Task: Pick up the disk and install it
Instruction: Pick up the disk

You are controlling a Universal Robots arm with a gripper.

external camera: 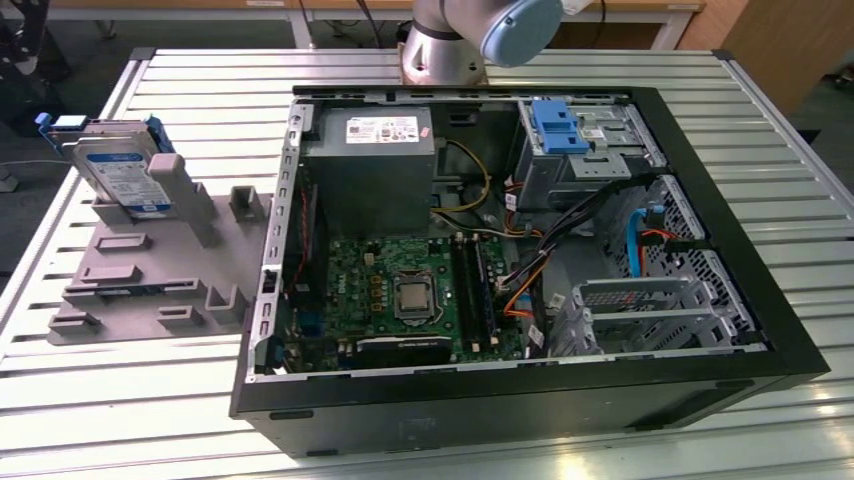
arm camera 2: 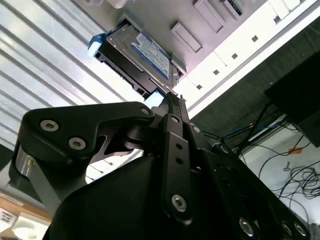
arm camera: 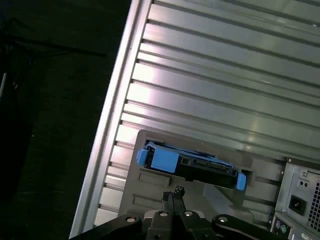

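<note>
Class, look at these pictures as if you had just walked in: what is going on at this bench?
A robot arm's black tool is shut on nothing and hangs short of the flat silver-grey hard disk in its bright blue plastic carrier frame. The disk stands on edge in a grey moulded fixture block on the slatted metal table. The block is at the exterior view's left of an open black computer case. The disk has not yet been picked up or installed.

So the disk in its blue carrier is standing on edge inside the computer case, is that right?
Not quite: the disk in its blue carrier stands on edge in the grey fixture block, outside the computer case. The exterior view shows this, with the block on its left.
</note>
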